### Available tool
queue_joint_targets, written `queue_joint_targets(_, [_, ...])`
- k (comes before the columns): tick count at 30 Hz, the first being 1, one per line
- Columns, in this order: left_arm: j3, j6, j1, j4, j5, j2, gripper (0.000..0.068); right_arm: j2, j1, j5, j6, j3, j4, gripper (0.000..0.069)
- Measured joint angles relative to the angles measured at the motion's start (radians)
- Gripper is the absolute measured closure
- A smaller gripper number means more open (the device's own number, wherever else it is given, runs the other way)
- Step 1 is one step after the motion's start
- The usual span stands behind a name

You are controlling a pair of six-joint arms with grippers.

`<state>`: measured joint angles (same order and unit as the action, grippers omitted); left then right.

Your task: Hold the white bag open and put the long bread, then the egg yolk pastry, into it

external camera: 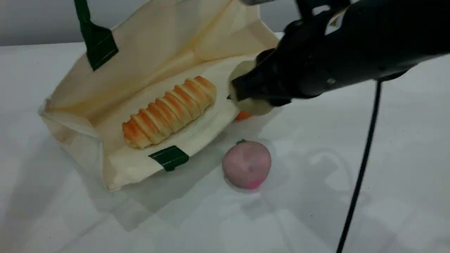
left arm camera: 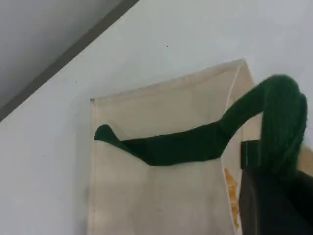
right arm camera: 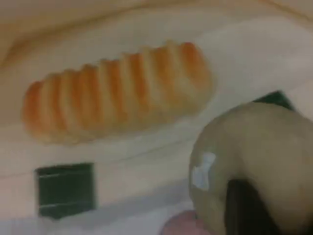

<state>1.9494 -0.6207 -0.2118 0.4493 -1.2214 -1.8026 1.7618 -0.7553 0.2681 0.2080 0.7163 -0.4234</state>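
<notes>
The white bag [external camera: 151, 52] lies on its side on the table with its mouth facing me and its upper side lifted. In the left wrist view my left gripper [left arm camera: 269, 171] is shut on the bag's green strap handle [left arm camera: 195, 144]. The long bread [external camera: 170, 110] rests inside the bag on its lower panel, and it shows again as the long bread [right arm camera: 117, 93] in the right wrist view. My right gripper [external camera: 246, 89] is shut on the egg yolk pastry [external camera: 252, 106] at the right edge of the bag's mouth. The pastry [right arm camera: 259, 147] is just right of the bread's end.
A pink ball [external camera: 246, 164] sits on the white table [external camera: 351, 211] in front of the bag's mouth. An orange fruit [external camera: 242, 115] peeks out under the held pastry. A black cable [external camera: 362, 165] hangs down on the right.
</notes>
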Motion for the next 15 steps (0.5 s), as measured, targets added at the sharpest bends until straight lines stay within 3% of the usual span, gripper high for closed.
queue_joint_targets(9, [0.000, 0.005, 0.000, 0.002, 0.000, 0.000, 0.0598, 0.029, -0.076, 0.128, -0.005, 0.040, 0.011, 0.0524])
queue_joint_targets(15, [0.000, 0.005, 0.000, 0.021, 0.000, 0.000, 0.0598, 0.101, -0.075, 0.091, -0.005, 0.147, 0.069, 0.0526])
